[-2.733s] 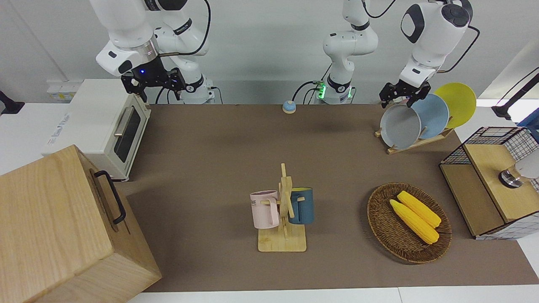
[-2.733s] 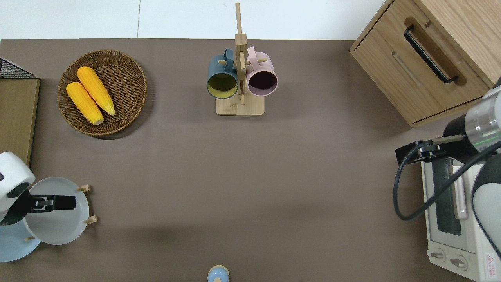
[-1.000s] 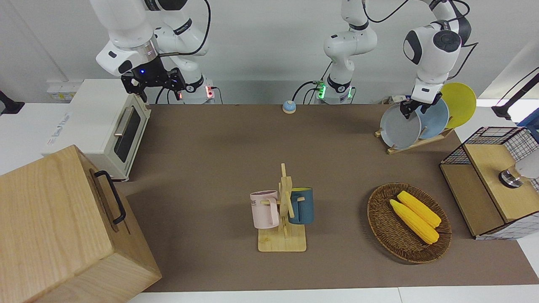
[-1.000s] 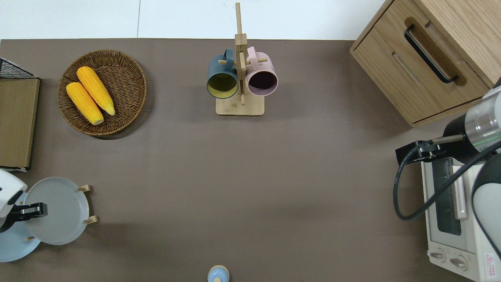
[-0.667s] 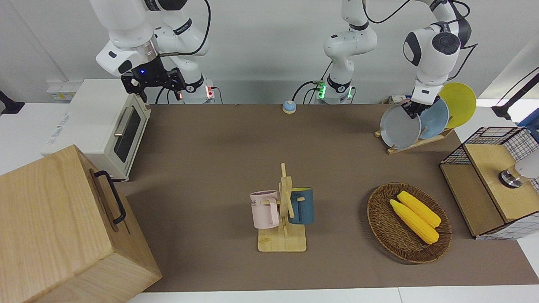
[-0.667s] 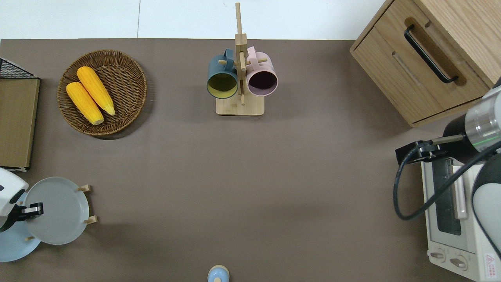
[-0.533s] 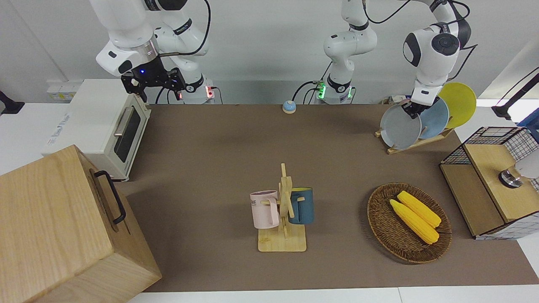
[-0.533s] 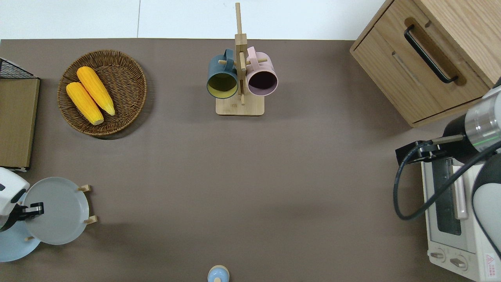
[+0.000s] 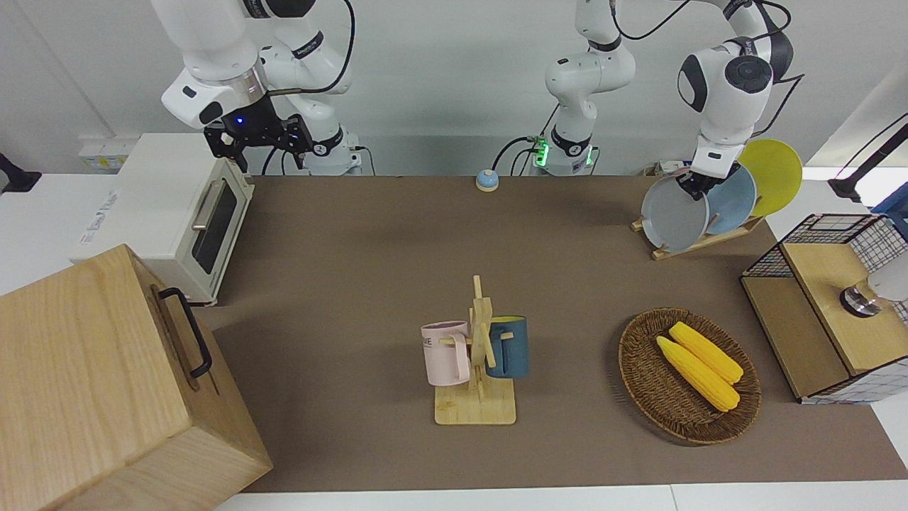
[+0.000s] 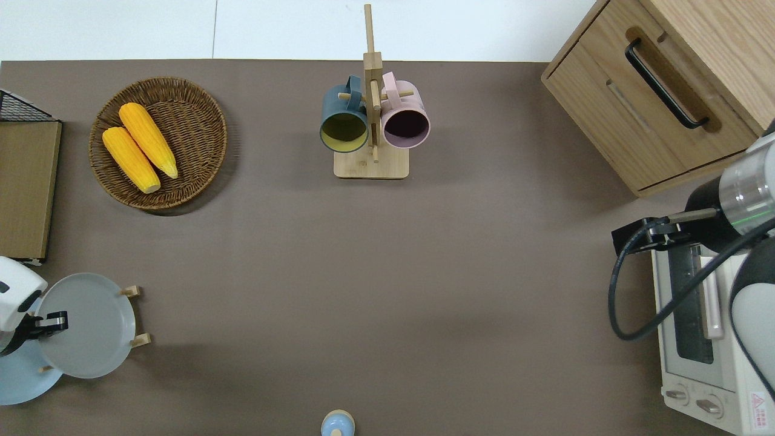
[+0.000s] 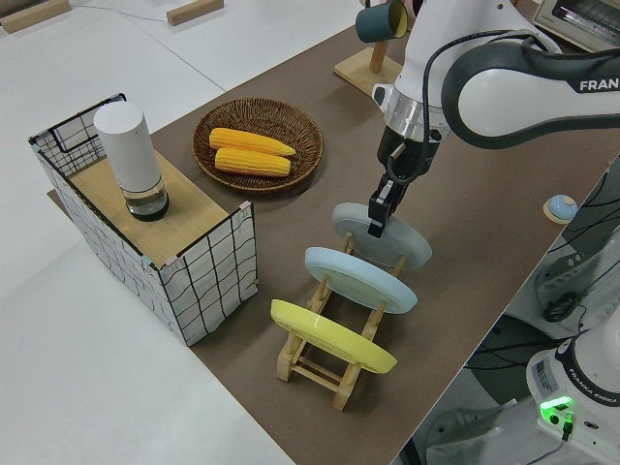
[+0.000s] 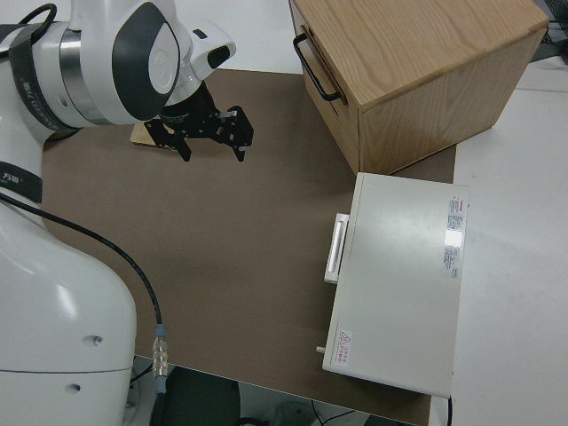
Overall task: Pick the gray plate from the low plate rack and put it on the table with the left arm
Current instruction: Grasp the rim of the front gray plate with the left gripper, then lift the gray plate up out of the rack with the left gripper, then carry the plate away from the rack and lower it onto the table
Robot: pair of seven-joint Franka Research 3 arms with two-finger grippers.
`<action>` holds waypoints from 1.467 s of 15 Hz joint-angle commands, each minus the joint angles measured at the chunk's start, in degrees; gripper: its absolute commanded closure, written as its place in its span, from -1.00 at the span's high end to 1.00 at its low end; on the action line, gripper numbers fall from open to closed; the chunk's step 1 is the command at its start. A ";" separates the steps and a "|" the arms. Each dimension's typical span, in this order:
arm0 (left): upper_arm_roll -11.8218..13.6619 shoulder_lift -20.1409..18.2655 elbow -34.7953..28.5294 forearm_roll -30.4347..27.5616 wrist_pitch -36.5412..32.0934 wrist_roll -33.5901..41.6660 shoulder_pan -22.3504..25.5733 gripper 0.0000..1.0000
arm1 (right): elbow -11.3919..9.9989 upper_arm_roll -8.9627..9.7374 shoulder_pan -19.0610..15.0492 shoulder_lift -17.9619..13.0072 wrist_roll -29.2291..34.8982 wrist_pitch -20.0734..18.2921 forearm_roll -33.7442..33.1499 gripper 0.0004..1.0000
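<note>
The gray plate [image 9: 672, 216] [image 10: 91, 327] [image 11: 399, 244] leans in the end slot of the low plate rack [image 9: 699, 245] [image 11: 329, 373], at the left arm's end of the table [image 9: 355, 248]. My left gripper [image 9: 691, 186] [image 10: 51, 321] [image 11: 378, 215] points down at the plate's top rim. Its fingers are closed on that rim. The plate's lower edge rests in the rack. My right gripper [image 9: 259, 145] [image 12: 213, 142] is parked and open, holding nothing.
A light blue plate [image 9: 731, 195] and a yellow plate [image 9: 777, 174] stand in the same rack. A wicker basket [image 9: 638, 369] with corn, a wire-and-wood box [image 9: 816, 298], a mug stand [image 9: 477, 369], a small bell [image 9: 486, 180], a toaster oven [image 9: 177, 213] and a wooden cabinet [image 9: 92, 383] stand around.
The left gripper turned, came down from over the gray plate's face to its top rim and closed on it. In the last half second the plate shifted very slightly.
</note>
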 commanded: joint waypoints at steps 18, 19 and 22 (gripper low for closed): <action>-0.46 0.19 13.42 -16.35 -15.29 1.57 -12.06 -0.77 | 0.33 1.21 -1.32 -0.12 0.68 -0.62 -0.37 0.97; -0.46 0.27 13.16 -18.63 -14.94 1.57 -12.85 -0.76 | 0.41 1.21 -1.32 -0.12 0.68 -0.62 -0.37 0.97; -0.64 0.63 12.36 -22.77 -13.70 1.66 -14.44 -0.76 | 0.41 1.13 -1.32 -0.12 0.68 -0.70 -0.37 0.97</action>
